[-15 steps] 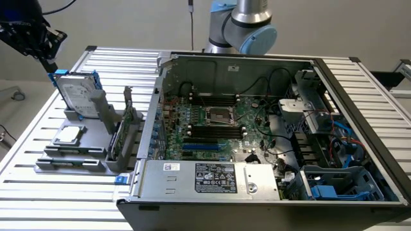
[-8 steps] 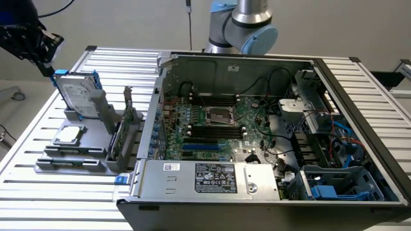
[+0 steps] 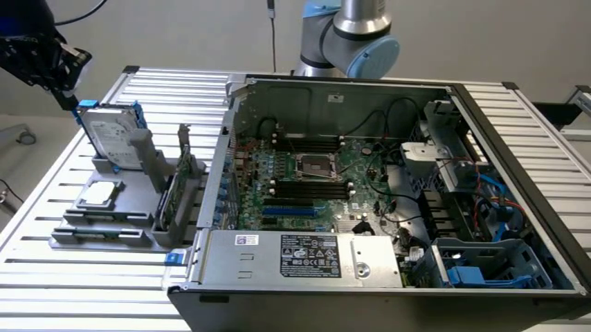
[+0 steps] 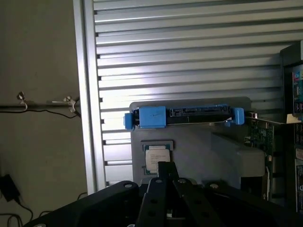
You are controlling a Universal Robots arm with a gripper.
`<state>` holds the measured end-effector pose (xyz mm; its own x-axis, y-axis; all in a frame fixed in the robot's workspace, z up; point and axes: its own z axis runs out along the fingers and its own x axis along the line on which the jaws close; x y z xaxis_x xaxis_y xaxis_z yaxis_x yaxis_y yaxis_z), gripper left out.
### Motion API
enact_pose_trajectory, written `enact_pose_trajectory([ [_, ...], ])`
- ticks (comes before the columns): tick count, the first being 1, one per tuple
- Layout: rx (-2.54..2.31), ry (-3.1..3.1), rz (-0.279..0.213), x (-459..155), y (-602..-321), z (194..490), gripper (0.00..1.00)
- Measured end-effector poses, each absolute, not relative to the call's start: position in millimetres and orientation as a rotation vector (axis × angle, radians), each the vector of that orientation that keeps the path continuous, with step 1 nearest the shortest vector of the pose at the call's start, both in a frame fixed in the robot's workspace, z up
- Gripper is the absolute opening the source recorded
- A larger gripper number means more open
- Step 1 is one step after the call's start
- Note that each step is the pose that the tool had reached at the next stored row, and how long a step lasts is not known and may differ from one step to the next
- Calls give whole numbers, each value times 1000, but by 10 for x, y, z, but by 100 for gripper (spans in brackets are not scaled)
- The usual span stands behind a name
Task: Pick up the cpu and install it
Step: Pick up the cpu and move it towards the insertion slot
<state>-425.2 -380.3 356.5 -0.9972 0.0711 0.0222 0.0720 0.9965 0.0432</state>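
Silvery cpu lies flat on the grey holder, just beside the upright hard drive, outside the computer case. We note the gripper closed and empty, well above, with the cpu roughly below its fingertips.

- Silvery grey on the cpu.
- Silver, with bright blue side rails, on the hard drive.
- Plain matte grey on the holder.
- Pale silver ribbed stripes across the worktop.
- Green, with black slots, on the motherboard.
- Blue on the drive cage.
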Motion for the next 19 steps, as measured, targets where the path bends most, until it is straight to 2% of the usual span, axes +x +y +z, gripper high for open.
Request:
enact_pose_trajectory([
  [6, -112, -3118, -69, -4252, -3804, 3565, 12],
  [8, -112, -3118, -69, -4252, -3803, 3565, 24],
  [9, -112, -3118, -69, -4252, -3803, 3565, 24],
  [11, -112, -3118, -69, -4252, -3803, 3565, 36],
  [12, -112, -3118, -69, -4252, -3804, 3565, 36],
  [15, -112, -3118, -68, -4253, -3804, 3547, 53],
  [16, -112, -3118, -67, -4256, -3804, 3521, 53],
  [17, -112, -3118, -67, -4257, -3804, 3503, 60],
  [19, -112, -3118, -66, -4260, -3804, 3466, 60],
])
